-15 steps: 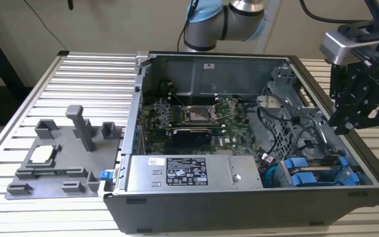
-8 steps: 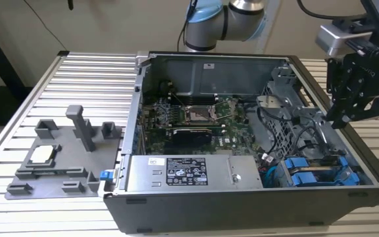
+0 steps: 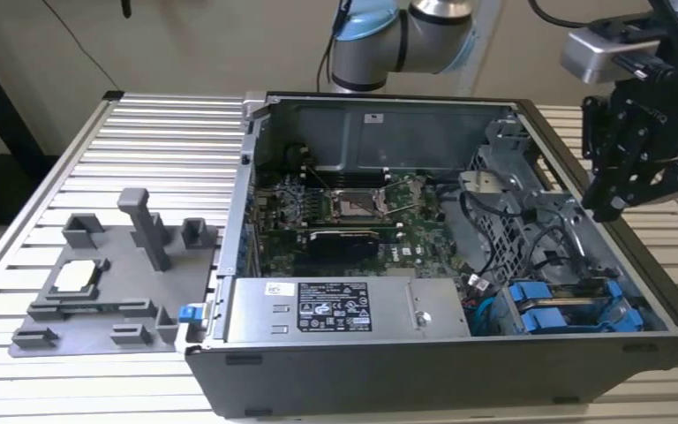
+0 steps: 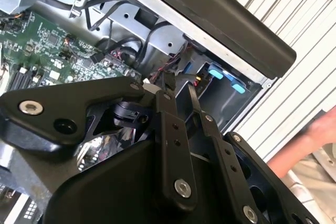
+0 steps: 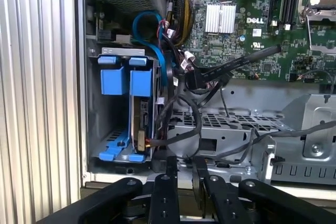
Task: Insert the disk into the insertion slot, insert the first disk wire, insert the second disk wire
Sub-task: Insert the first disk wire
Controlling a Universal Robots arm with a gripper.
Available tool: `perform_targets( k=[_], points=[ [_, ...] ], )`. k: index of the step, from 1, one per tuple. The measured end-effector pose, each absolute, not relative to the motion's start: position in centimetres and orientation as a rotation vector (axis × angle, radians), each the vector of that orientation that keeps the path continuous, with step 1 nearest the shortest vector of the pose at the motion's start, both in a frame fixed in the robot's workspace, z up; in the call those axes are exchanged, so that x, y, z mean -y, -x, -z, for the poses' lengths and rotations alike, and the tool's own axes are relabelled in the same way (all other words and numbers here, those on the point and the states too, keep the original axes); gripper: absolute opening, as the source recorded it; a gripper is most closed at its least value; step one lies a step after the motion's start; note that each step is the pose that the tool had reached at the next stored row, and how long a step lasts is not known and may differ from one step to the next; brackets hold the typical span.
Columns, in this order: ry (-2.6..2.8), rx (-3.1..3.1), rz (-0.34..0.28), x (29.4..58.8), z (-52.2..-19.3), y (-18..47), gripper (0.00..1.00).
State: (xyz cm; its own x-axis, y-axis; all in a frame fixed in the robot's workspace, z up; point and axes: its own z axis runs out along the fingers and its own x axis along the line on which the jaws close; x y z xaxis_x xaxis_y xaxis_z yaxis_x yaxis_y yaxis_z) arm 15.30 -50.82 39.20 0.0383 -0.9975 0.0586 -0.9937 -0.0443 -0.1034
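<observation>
The disk, in its bright blue carrier, stands inside the insertion slot of the grey drive cage. The cage sits in the corner of the computer case at the exterior view's right, nearest that camera. A second blue carrier sits just beside the disk in the same cage, on the side toward the case's outer wall. Which of the two is the task's own cannot be told for sure, but the one toward the case's middle shows a drive's bare edge. The disk's long axis runs along the case's near wall, with its large blue end tabs toward the power-supply box set against the middle of that wall.

A loose tangle of black wires and a blue cable hang just beside the cage, on the side toward the case's motherboard. Whether any plug is seated in the disk cannot be made out.

The gripper hovers above the case's side wall at the exterior view's right, outside the cage and well apart from the disk. It is narrow, with the two fingers drawn close together and nothing seen between them. From the gripper, the disk lies down inside the case and toward the near wall. The wires sit to the disk's inner side, deeper in the case than the gripper.
</observation>
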Motion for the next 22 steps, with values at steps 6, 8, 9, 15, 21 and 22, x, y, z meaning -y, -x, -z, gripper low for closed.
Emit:
perform_targets(
  k=[6,8,9,15,21,22],
  points=[
    [2.242,-2.151,0.185,50.6,-39.2,-15.3,0.27],
    [2.243,-2.151,0.186,50.6,-39.2,-15.3,0.27],
    [2.243,-2.151,0.186,50.6,-39.2,-15.1,0.27],
    [2.242,-2.15,0.189,50.4,-39.2,-13.9,0.27],
    [2.252,-2.157,0.224,49.8,-39.2,-12.5,0.27],
    [2.255,-2.159,0.233,49.6,-39.2,-12.3,0.27]
  ],
)
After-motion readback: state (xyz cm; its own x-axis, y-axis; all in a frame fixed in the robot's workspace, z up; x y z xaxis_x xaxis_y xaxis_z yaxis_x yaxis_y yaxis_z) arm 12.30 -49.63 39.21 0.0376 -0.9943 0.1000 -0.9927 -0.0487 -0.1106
